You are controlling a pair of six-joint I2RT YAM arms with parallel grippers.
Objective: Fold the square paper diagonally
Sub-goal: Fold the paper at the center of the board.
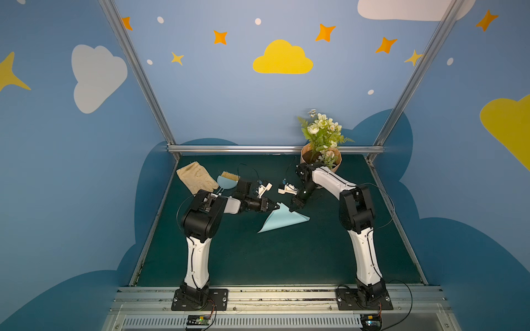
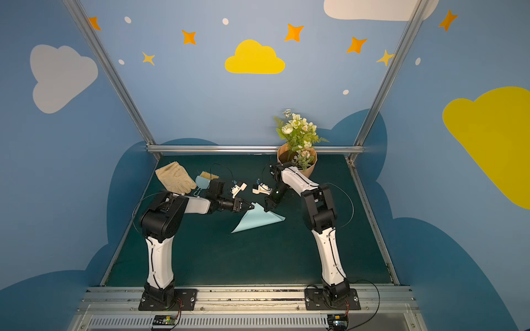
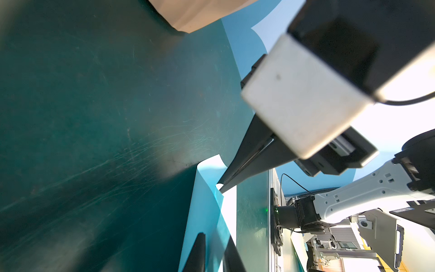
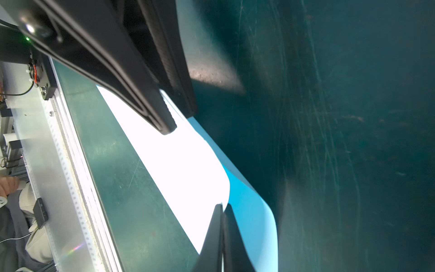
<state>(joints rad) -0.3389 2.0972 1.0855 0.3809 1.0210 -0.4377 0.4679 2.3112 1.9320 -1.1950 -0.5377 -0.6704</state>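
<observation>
Both top views: square paper point(image 1: 282, 219) reads as a triangle, centre frame. left gripper point(image 1: 274, 205) and right gripper point(image 1: 294, 207) sit at its upper corner.
Left wrist: left gripper narrowly parted, sheet between the fingers point(image 3: 200, 242).
Right wrist: right gripper point(image 4: 222, 206) pinched on the paper's edge.
Step, I'd say: fold laid over. Next move calls for pressing the crease.

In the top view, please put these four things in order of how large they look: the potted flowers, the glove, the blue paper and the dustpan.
1. potted flowers, clearly largest
2. glove and blue paper: they look about equal, so I do not rank them
3. dustpan, smallest
</observation>
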